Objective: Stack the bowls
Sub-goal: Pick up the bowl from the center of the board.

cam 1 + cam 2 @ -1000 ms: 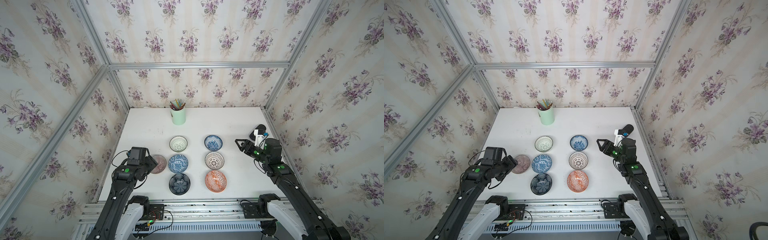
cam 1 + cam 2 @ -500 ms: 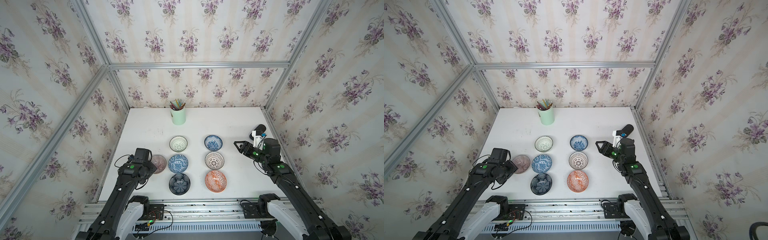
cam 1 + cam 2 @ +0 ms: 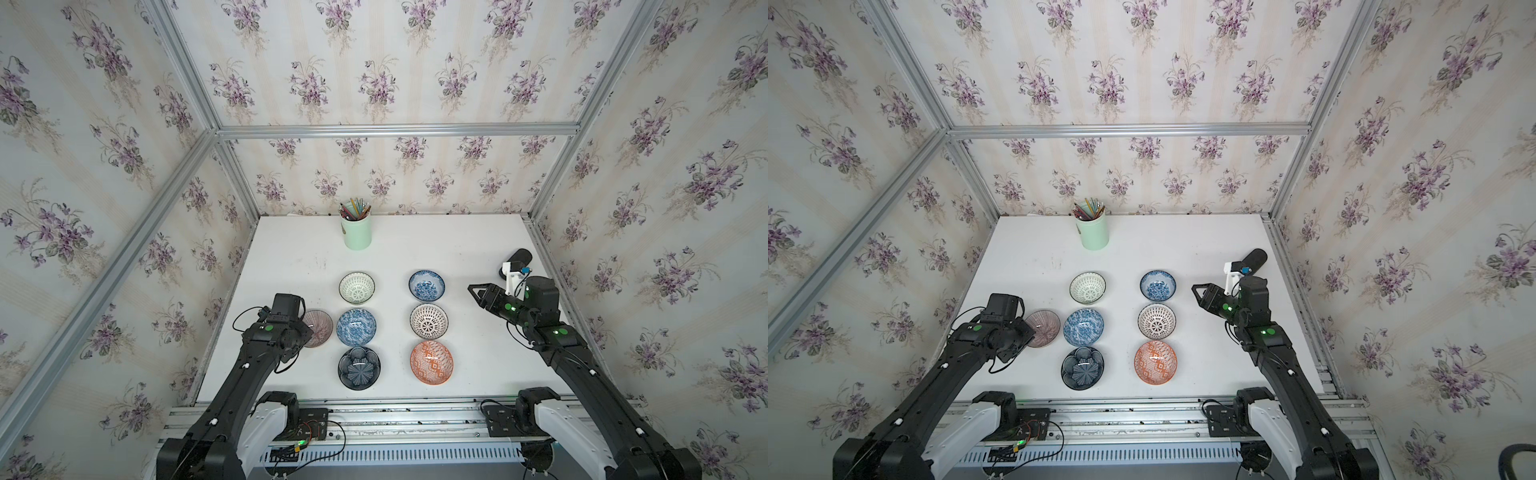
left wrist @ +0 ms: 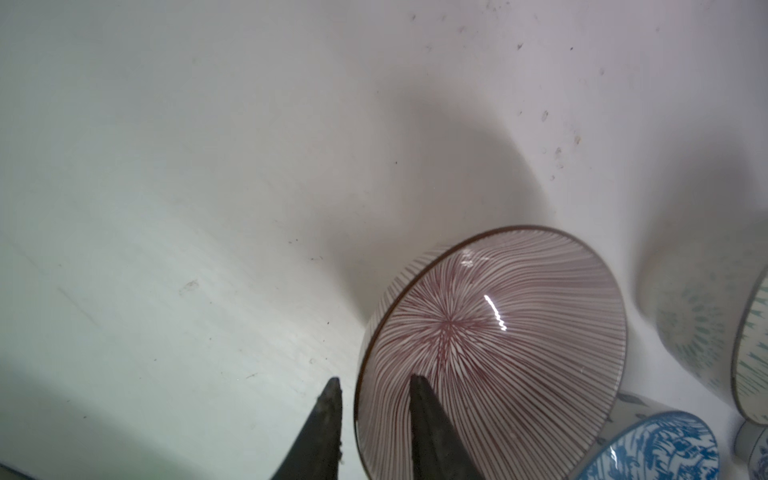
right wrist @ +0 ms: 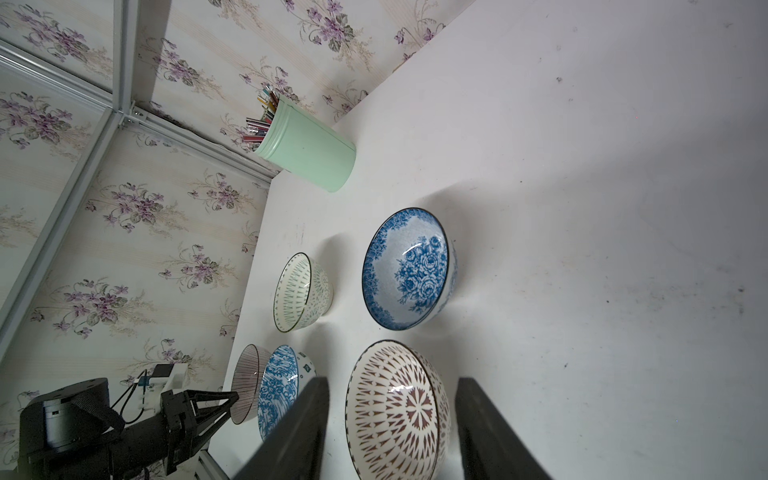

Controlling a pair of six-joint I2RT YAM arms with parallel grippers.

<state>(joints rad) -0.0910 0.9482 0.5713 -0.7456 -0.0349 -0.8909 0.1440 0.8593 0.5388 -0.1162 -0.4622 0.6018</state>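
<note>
**Left jaws astride the pink-lined bowl's rim**

We see the left jaws narrowly open with the rim of the pink-lined bowl [image 4: 490,332] between them. One tip is inside the bowl and one is outside over the surface [image 4: 166,208]. A sliver of gap shows at the outer tip, so we judge the rim not yet pinched.

The bowl's body lies to the robot's right of those jaws. Being round, it has no long axis to line up. The left arm is plainly the nearer one.

Just beside it, further right, stands the swirled blue-white bowl [image 3: 356,327], which we take as the likeliest base; a lift must clear its rim. The side wall [image 3: 199,270] is close on the left, so free room lies upward and rightward.

The right jaws hang half open, well apart from all this. They frame the white bowl with dark dots [image 5: 395,415] without touching it. No bowl is stacked yet.
</note>
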